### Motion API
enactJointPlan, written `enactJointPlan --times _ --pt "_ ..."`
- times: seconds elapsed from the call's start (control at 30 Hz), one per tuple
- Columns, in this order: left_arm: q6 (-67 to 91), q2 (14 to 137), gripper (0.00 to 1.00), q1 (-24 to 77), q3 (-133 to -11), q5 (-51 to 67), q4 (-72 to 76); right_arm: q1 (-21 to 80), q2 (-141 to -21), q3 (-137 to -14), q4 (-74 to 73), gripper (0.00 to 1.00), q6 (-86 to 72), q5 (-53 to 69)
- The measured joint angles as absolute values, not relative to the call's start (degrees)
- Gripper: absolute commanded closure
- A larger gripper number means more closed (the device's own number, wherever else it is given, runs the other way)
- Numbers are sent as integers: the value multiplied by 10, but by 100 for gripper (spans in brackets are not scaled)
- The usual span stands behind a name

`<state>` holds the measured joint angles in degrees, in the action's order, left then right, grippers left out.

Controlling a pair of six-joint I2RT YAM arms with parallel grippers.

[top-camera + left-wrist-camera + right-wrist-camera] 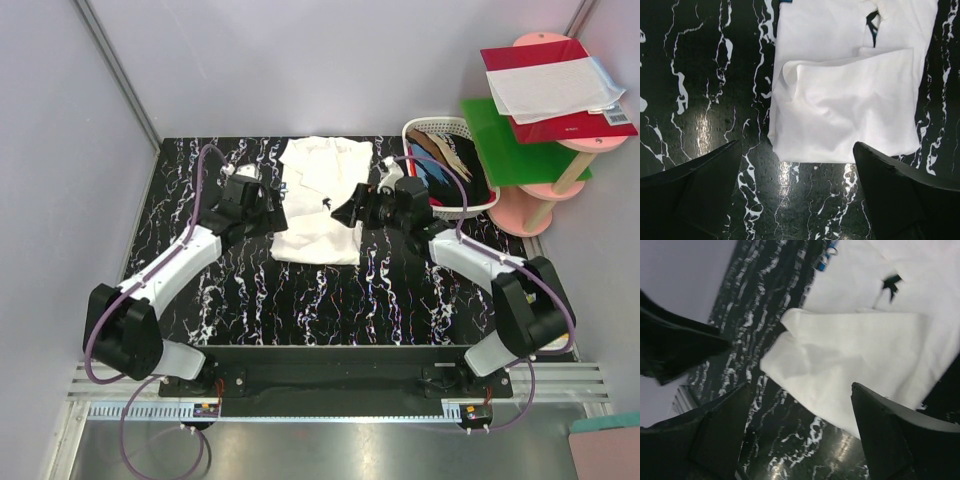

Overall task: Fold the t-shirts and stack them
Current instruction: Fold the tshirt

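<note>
A white t-shirt point(318, 200) lies folded into a rough rectangle on the black marbled table point(200, 180), at the middle back. A small dark bit of print shows near its fold point(871, 24). My left gripper point(279, 215) hovers at the shirt's left edge, and my right gripper point(346, 212) at its right edge. Both are open and hold nothing. In the left wrist view the shirt point(840, 105) lies just beyond the spread gripper point(797, 150). The right wrist view shows the folded corner point(860, 355) ahead of that gripper point(801, 387). More t-shirts, dark, tan and blue point(452, 168), are piled in a basket.
The white plastic basket point(430, 122) stands at the table's back right corner. Beyond it is a pink stand point(525, 210) with a green board point(505, 140) and a red folder under white paper point(555, 85). Grey walls close in the back and the left.
</note>
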<state>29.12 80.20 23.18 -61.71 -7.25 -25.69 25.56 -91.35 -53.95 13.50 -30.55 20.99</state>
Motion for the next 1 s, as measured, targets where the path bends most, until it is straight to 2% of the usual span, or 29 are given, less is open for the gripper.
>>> enactJointPlan --times 0.03,0.07,0.1,0.17,0.2,0.23,0.27,0.3,0.33,0.37,0.4,0.47,0.5,0.53,0.67,0.8,1.0 --pt "291 798 19 232 -605 -72 -252 262 -895 -535 145 99 -300 210" --pt "293 797 31 232 -594 -70 -249 268 -880 -533 159 100 -297 214" --pt "296 797 48 232 -585 -67 -245 272 -875 -534 173 100 -291 222" --pt "302 797 94 232 -559 -59 -236 274 -883 -538 184 100 -294 228" --pt "305 797 99 232 -548 -55 -233 275 -897 -542 187 100 -293 234" --pt "307 797 99 232 -538 -52 -231 275 -915 -551 181 100 -293 238" --pt "308 797 96 232 -531 -49 -230 276 -941 -564 171 95 -293 241" --pt "309 797 71 232 -526 -47 -230 277 -970 -585 157 86 -293 244" --pt "309 797 58 232 -524 -46 -228 278 -1002 -611 141 74 -293 246" --pt "307 797 41 232 -523 -45 -228 279 -1033 -632 130 58 -292 246" --pt "308 797 19 232 -522 -43 -225 279 -1057 -648 121 53 -292 245" --pt "303 797 4 232 -522 -43 -222 279 -1083 -661 102 42 -288 236" --pt "308 797 1 232 -522 -44 -221 279 -1089 -663 93 37 -285 227" --pt "307 798 1 232 -522 -46 -220 279 -1091 -663 81 36 -281 215" --pt "309 829 1 232 -535 -55 -210 279 -1090 -670 61 35 -261 165" --pt "309 912 6 232 -589 -56 -202 279 -1086 -672 55 35 -242 117" --pt "306 1025 6 232 -677 -56 -194 279 -1087 -689 35 34 -222 71"
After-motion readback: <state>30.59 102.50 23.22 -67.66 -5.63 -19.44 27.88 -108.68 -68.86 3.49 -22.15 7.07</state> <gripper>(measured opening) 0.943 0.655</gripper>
